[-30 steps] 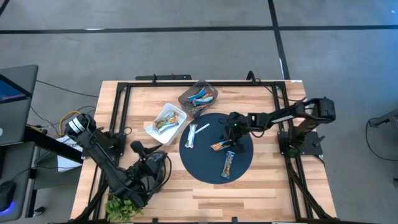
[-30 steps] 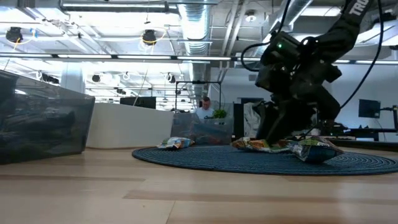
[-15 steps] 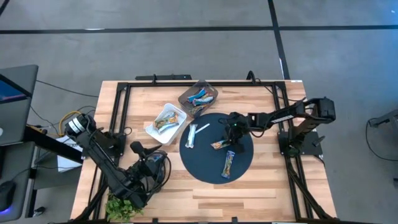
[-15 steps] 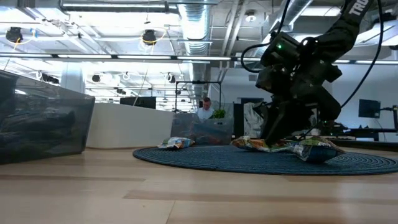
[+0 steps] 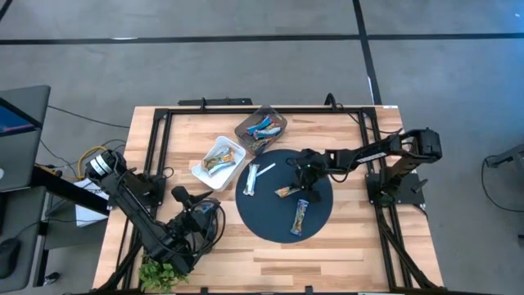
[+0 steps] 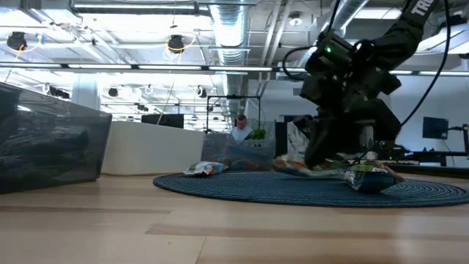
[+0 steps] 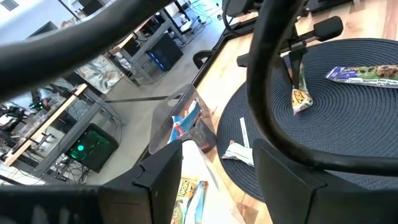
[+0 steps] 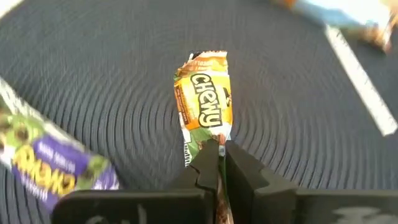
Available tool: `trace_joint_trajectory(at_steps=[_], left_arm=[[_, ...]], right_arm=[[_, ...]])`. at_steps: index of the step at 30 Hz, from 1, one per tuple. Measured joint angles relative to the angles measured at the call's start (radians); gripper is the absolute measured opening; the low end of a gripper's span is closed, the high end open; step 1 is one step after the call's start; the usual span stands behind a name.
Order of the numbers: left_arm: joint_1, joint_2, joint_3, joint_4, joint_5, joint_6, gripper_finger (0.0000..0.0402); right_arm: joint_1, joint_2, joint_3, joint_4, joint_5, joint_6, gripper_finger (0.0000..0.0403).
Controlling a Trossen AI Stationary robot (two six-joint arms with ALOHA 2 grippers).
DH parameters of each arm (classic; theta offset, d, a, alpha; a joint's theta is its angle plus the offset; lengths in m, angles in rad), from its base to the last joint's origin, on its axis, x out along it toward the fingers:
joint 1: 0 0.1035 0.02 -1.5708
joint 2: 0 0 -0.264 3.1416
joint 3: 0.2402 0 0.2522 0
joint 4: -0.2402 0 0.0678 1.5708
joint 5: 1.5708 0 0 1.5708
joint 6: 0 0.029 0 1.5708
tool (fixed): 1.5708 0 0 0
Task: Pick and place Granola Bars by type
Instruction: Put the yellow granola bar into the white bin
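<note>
Looking straight down on the worktop (image 5: 344,246), we find the right tool (image 5: 296,181) over the round dark mat (image 5: 270,221), pinched partway along an orange-brown bar (image 5: 286,191). That bar's long axis points away from the tool toward the mat's middle. The right arm is by far the nearer one; the left tool (image 5: 182,197) waits well apart at the worktop's front left corner. A purple-wrapped bar (image 5: 300,215) and a pale blue bar (image 5: 252,179) lie loose on the mat. Beyond the mat's left edge sit a white tray (image 5: 199,170) and a clear tray (image 5: 243,127), each already holding bars, so we judge the coming carry runs leftward across the mat.

From table height, we see the right tool (image 6: 322,158) down at the mat (image 6: 220,183), the orange-brown bar (image 6: 293,167) lifted slightly where it is gripped and the purple-wrapped bar (image 6: 370,177) just beside it.

Through the left wrist camera, the left tool's fingers (image 7: 163,171) stand wide, holding nothing; the trays lie to the left of the mat.

Through the right wrist camera, the right tool (image 8: 219,163) is clamped narrow partway along the wrapper, the orange-brown bar (image 8: 203,109) stretching straight ahead of it.
</note>
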Motion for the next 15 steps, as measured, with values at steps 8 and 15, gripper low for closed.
trace_joint_trajectory(at_steps=[8, 15], left_arm=[[0.000, 0.000, 0.000, 0.000, 0.004, 0.000, 0.0191], [0.000, 0.000, 0.000, 0.000, 0.000, 0.000, 0.0191]], right_arm=[[0.036, 0.000, 0.137, -0.028, 0.000, -0.051, 0.0001], [0.029, 0.035, 0.291, 0.162, 0.030, -0.114, 0.0000]])
